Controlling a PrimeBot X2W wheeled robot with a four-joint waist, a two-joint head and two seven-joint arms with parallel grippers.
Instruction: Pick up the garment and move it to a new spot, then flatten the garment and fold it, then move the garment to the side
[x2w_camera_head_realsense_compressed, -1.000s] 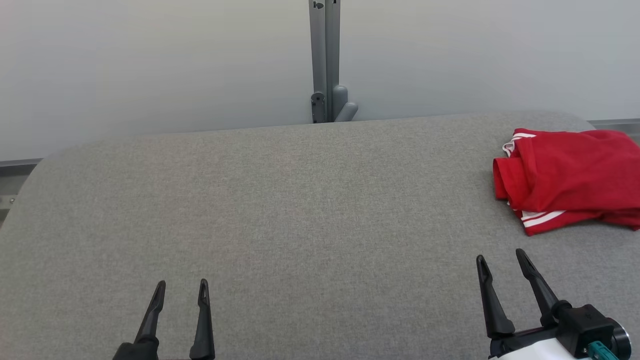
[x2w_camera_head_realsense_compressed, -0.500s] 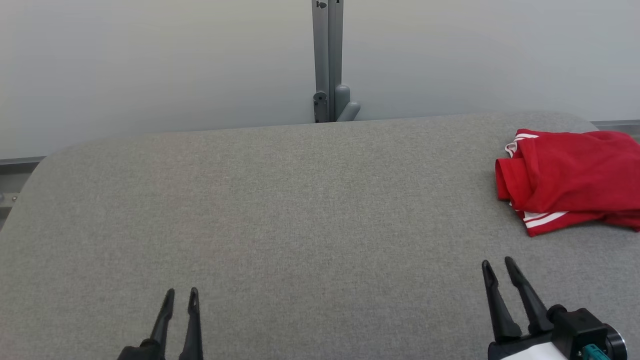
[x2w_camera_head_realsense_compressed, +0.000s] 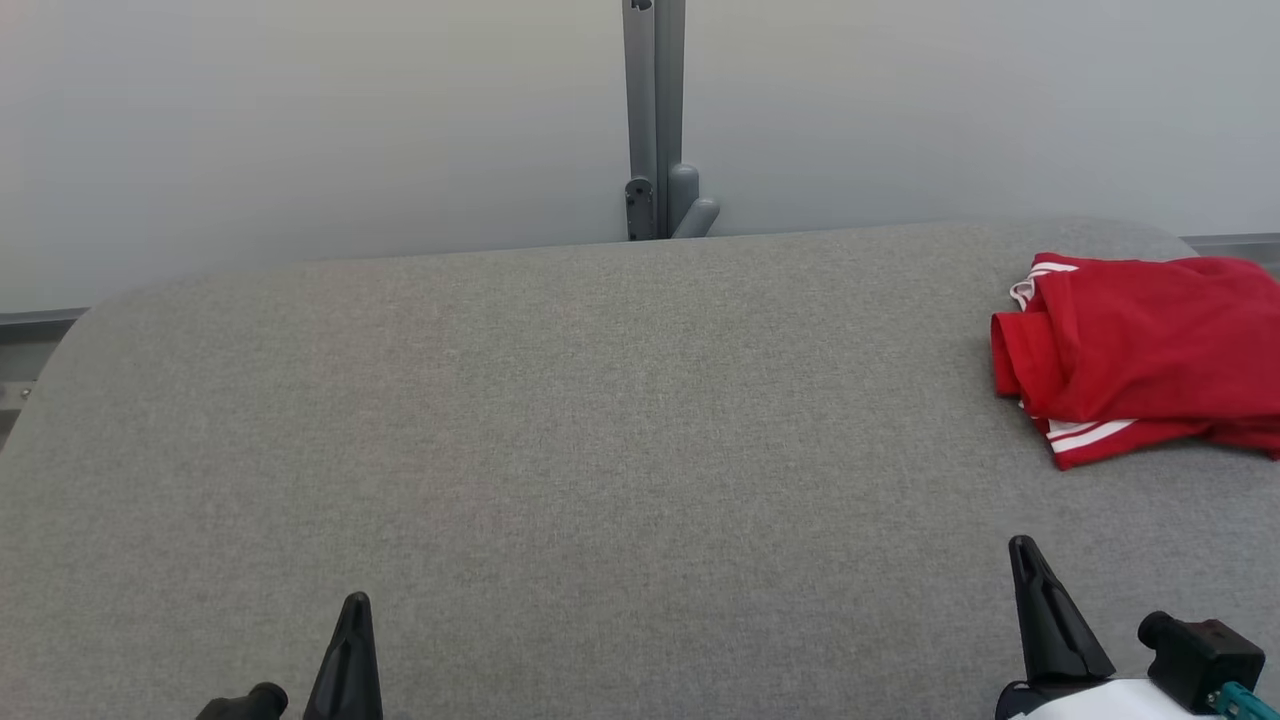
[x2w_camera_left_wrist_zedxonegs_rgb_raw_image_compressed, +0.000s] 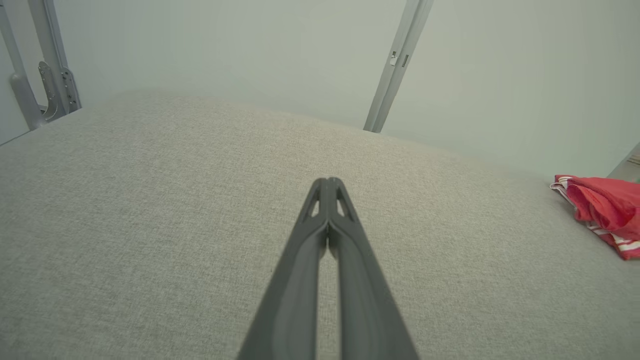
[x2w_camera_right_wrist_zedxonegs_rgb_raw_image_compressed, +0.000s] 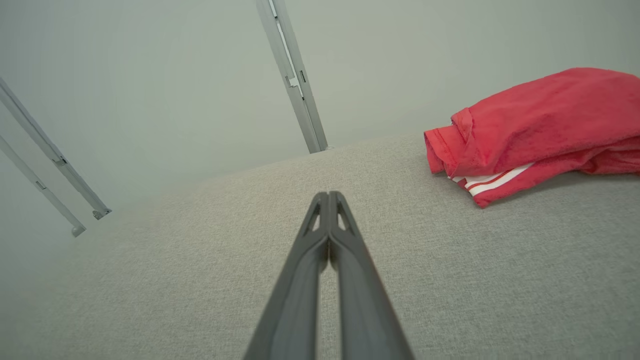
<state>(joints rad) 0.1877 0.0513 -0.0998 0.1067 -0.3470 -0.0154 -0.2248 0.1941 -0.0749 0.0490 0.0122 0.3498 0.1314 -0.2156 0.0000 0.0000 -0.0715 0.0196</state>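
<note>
Garment (x2w_camera_head_realsense_compressed: 1140, 350), red with white stripes, lies folded at the far right side of the grey table (x2w_camera_head_realsense_compressed: 600, 420). I see my left tool (x2w_camera_head_realsense_compressed: 356, 603) and right tool (x2w_camera_head_realsense_compressed: 1022, 548) near the front edge, each with fingers pressed together, holding nothing, well apart from it.

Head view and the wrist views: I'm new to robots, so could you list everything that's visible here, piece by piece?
garment: one, red with white stripes, folded at the table's far right
table: one, grey fabric top, spanning the scene
metal posts: several, grey, against the wall beyond the table
wall: one, pale grey, behind the table
left end effector: one, dark, shut, above the table's near left, holding nothing
right end effector: one, dark, shut, near right, short of the garment, holding nothing
</note>
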